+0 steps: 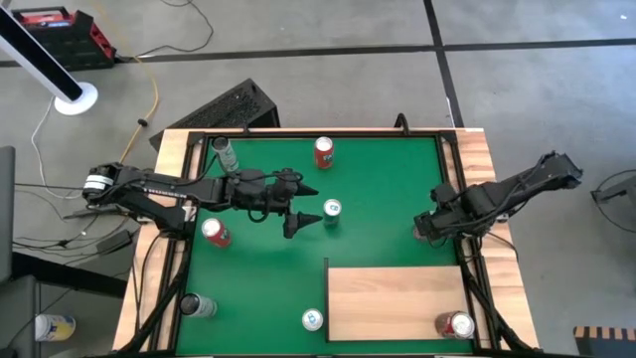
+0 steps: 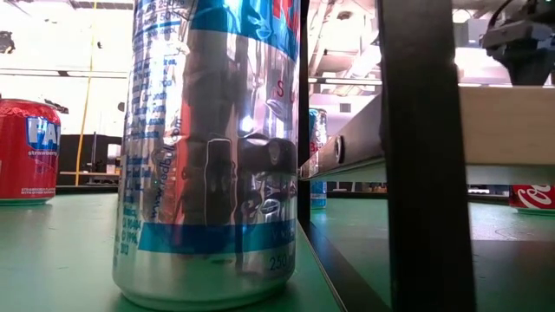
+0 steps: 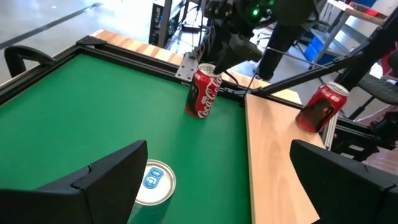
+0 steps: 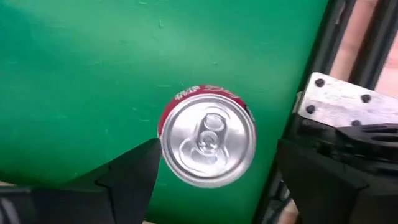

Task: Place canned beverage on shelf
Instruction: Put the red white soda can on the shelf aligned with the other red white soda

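My left gripper (image 1: 313, 206) is open over the middle of the green mat. A silver can with a blue tab (image 1: 332, 209) stands upright just ahead of it, showing between the open fingers in the left wrist view (image 3: 152, 182). My right gripper (image 1: 425, 224) hangs open over an upright red cola can (image 4: 208, 144), one finger on either side of its top, which also shows in the left wrist view (image 3: 204, 92). The pale wood shelf (image 1: 393, 298) lies at the near right. A red can (image 1: 457, 323) stands on its near right corner.
More cans stand on the mat: a red one (image 1: 323, 151) at the far side, a silver one (image 1: 227, 154) far left, a red one (image 1: 214, 232) left, a dark one (image 1: 196, 305) near left, and a blue-silver one (image 1: 311, 319) by the shelf's near left corner. Black rails edge the mat.
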